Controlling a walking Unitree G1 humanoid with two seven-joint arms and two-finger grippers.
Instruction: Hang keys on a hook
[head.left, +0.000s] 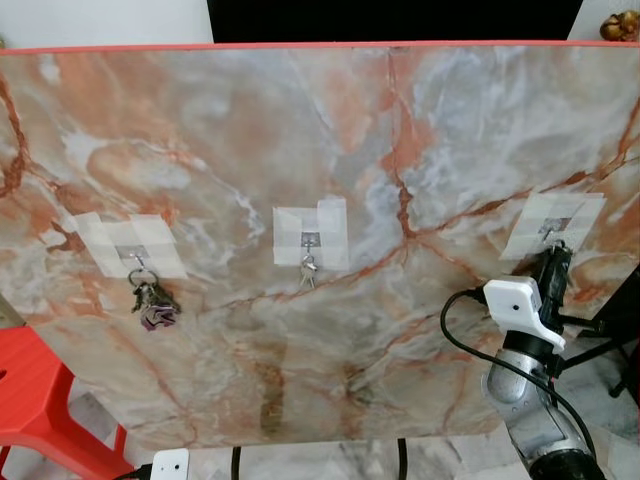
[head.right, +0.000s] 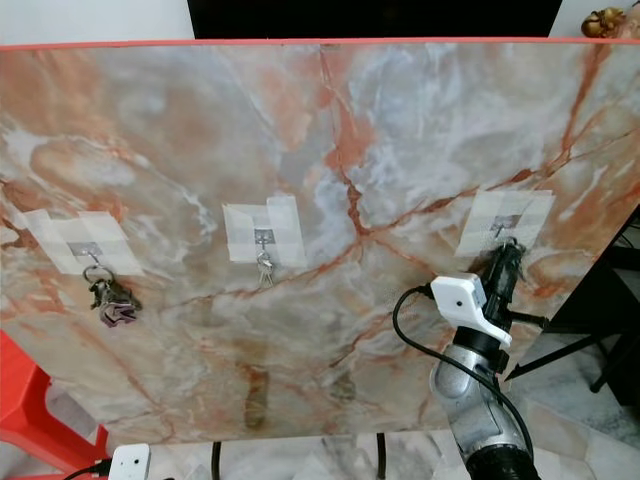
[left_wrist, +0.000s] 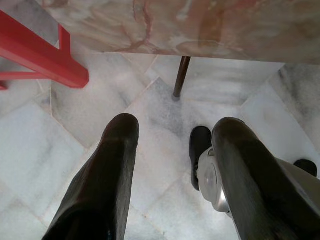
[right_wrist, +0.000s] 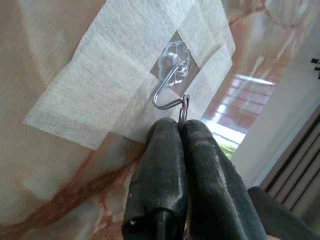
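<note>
**A:** What is the right gripper (right_wrist: 181, 131) doing?

**B:** It is up near the right edge of the marble board (head.left: 300, 130), fingers clamped on a thin wire key ring (right_wrist: 183, 111). The ring's top touches the tip of the right hook (right_wrist: 167, 97), but I can't tell whether it is over the tip yet. The keys themselves are hidden behind the fingers.

**A:** What could go wrong?

**B:** I'd judge the ring could slide off the smooth upturned tip if it is let go too soon, and the keys would drop to the tiled floor (left_wrist: 75, 130). A hard push might also peel the clear flower-shaped hook base off the board; only the white tape (right_wrist: 95, 75) holds it down.

**A:** Materials?

**B:** The board is glossy, veined in orange and grey, with a red top edge. The hook is bent shiny wire, the tape matte and woven, the fingers black and rubbery.

**A:** And the rest?

**B:** A bunch of keys (head.left: 153, 303) hangs from the left hook and a smaller bunch (head.left: 309, 270) from the middle one. The left gripper (left_wrist: 172, 150) hangs low with its fingers apart, empty, near a red stool (head.left: 40, 390).
</note>
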